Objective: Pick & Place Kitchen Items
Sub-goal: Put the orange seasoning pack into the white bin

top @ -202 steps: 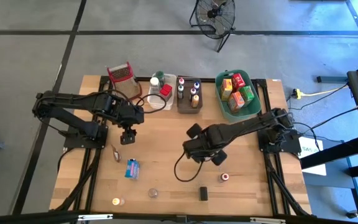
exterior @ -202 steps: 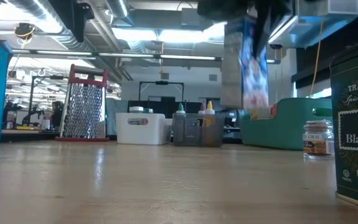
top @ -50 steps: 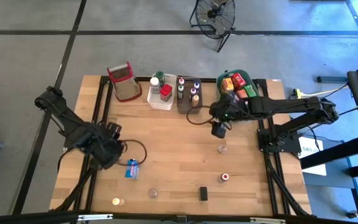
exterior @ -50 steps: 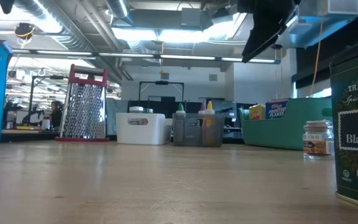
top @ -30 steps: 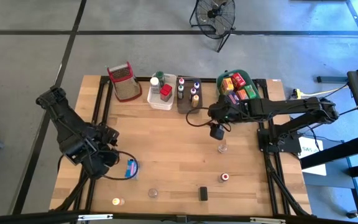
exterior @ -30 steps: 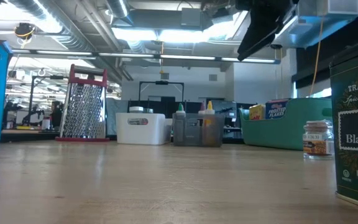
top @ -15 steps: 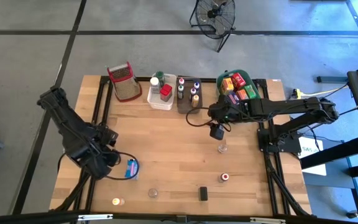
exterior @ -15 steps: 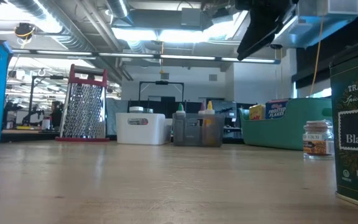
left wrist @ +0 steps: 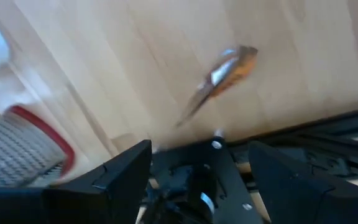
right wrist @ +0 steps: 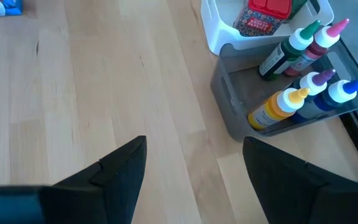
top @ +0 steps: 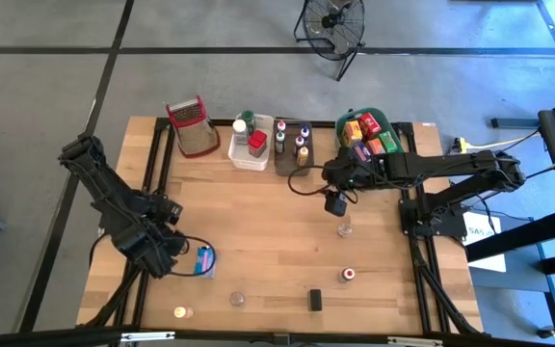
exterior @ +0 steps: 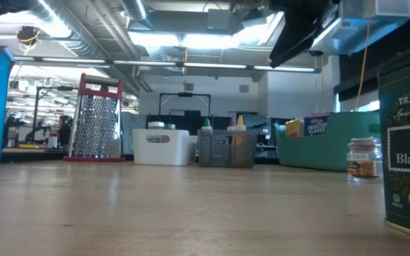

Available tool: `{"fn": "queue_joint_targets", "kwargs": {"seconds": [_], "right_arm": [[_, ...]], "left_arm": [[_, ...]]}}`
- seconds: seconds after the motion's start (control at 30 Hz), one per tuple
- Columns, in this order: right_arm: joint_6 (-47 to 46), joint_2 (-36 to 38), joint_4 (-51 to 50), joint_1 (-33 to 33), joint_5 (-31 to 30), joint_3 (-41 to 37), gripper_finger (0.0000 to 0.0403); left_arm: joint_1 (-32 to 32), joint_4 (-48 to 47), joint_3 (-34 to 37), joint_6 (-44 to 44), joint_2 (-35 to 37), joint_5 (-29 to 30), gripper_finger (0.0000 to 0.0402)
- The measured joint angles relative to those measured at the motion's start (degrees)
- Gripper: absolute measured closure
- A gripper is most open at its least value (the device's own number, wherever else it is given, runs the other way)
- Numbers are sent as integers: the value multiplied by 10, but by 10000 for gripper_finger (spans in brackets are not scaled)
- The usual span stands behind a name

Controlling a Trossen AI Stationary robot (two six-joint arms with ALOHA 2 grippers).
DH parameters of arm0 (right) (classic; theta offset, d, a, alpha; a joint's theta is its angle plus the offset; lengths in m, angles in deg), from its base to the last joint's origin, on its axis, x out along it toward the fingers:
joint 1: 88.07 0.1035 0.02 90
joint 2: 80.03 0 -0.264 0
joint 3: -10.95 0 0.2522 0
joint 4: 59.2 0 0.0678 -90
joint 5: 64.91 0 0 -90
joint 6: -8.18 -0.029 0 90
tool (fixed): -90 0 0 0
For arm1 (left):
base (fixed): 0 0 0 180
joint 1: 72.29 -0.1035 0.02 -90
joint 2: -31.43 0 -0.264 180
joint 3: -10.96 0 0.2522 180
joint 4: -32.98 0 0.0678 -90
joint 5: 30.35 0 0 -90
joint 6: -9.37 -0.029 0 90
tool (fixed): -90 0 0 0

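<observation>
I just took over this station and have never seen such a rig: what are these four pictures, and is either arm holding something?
Two dark robot arms work at a wooden table. One picture looks straight down, one looks level across the tabletop, and two come from cameras on the wrists. The left gripper is well above the table near a blue packet; the right gripper hangs near the green bin. Both are open and hold nothing. A grey bin holds squeeze bottles. A small jar, a red-capped jar and a dark tin stand loose.

Both arms are showing matte black jointed links; a black cable is looping from each wrist, and the pincer fingers [right wrist: 120, 171] are looking flat and dark.
</observation>
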Motion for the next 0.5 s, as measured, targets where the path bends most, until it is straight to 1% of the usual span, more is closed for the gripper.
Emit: {"fn": "queue_joint_targets", "kwargs": {"seconds": [0.1,0.2,0.27,0.4,0.5], "right_arm": [[0,0,4,0,0,0,133],[0,0,5,0,0,0,133],[0,0,4,0,0,0,133],[0,0,4,0,0,0,133],[0,0,4,0,0,0,133]], "left_arm": [[-1,15,0,-7,0,18,137],[0,15,0,-8,0,50,137],[0,14,0,4,0,62,137],[0,19,0,14,0,52,137],[0,23,0,-27,0,31,137]]}}
